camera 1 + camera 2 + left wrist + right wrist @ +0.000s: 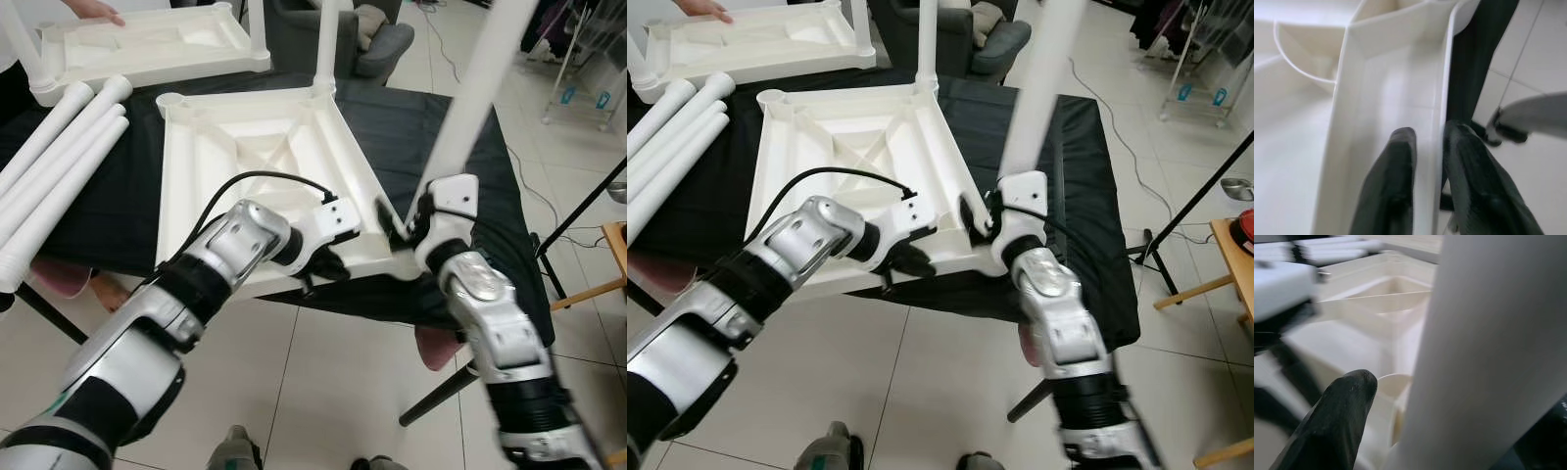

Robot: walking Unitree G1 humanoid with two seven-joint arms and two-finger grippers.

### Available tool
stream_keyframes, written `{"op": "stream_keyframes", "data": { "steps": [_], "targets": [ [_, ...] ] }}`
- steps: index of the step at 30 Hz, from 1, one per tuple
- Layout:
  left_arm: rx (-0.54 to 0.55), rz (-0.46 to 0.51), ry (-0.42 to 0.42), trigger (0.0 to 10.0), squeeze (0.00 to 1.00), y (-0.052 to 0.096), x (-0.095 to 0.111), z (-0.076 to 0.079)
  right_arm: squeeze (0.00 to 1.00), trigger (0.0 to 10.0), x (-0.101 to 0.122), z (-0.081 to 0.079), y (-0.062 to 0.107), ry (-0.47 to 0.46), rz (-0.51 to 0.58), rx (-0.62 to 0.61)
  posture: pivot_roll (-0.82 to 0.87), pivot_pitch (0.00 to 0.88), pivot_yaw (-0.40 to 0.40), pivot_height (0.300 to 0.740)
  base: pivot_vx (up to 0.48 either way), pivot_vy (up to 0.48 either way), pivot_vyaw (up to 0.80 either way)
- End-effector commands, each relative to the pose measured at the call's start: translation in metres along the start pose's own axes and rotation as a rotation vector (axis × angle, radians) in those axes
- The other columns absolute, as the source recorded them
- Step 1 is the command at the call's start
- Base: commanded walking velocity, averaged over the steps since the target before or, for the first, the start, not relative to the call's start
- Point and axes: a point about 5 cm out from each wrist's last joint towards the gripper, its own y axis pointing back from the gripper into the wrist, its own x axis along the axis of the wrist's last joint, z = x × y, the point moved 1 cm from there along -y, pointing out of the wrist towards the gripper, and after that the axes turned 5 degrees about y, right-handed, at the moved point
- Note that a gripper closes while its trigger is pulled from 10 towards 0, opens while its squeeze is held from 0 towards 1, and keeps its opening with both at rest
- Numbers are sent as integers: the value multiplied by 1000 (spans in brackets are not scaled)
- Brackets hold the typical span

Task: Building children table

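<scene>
Loose white plastic tube legs [49,166] lie side by side at the far left of the black cloth-covered work table [460,176], beside a second white tabletop [147,44] that a person's hand [93,10] rests on at the far edge. At centre, the task's piece — an upside-down white plastic children's tabletop with moulded ribs [265,176] — lies on the cloth, one leg [326,39] already standing in its far corner socket.

The left gripper [1425,161] pinches the tabletop's near rim, one black finger [1396,181] inside the wall and the other outside, clamped on the thin edge to steady it. To the right, the right gripper [407,230] holds a long white plastic leg [480,88] low on its shaft, fingers closed round it, the leg's foot at the near right corner socket and its top leaning away to the right.

The hollow plastic looks light and stiff but smooth, so the leg could slip or twist in the grip; holding it low, near the socket, seems the best purchase. The tabletop may skid on the cloth — hence the rim clamp. A grey armchair [377,44] stands beyond the table's far edge, and a black stand's legs [578,211] crowd the tiled floor to the right.
</scene>
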Motion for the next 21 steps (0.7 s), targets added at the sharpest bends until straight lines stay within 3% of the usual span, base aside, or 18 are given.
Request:
{"op": "stream_keyframes", "data": {
  "steps": [1, 4, 5, 6, 14, 18, 21],
  "targets": [
    [-11, 363, -728, 10000, 1000, 6, 53, 28, 0, 10000, 7, -15, -4, -5, 44, 95, 186, 0, 0, 740, 0, 0, 0],
    [-10, 361, -728, 10000, 1000, 5, 52, 28, 0, 10000, 7, -16, -4, -7, 44, 95, 186, 0, 0, 740, 0, 0, 0],
    [-8, 360, -729, 10000, 455, 5, 52, 28, 0, 10000, 6, -16, -4, -9, 43, 93, 186, 0, 0, 740, 0, 0, 0],
    [-5, 363, -729, 10000, 0, 5, 52, 28, 0, 10000, 6, -16, -4, -10, 42, 91, 186, 0, 0, 740, 0, 0, 0],
    [54, 389, -715, 10000, 0, 7, 57, 25, 0, 10000, 5, -15, -3, -10, 38, 103, 186, 0, 0, 740, 0, 0, 0],
    [153, 434, -709, 10000, 0, 10, 67, 20, 0, 10000, 4, -14, -3, -10, 41, 117, 187, 0, 0, 740, 0, 0, 0],
    [214, 525, -677, 10000, 0, 17, 80, 18, 0, 10000, 4, -14, -3, -9, 42, 111, 187, 0, 0, 740, 0, 0, 0]
  ]
}}
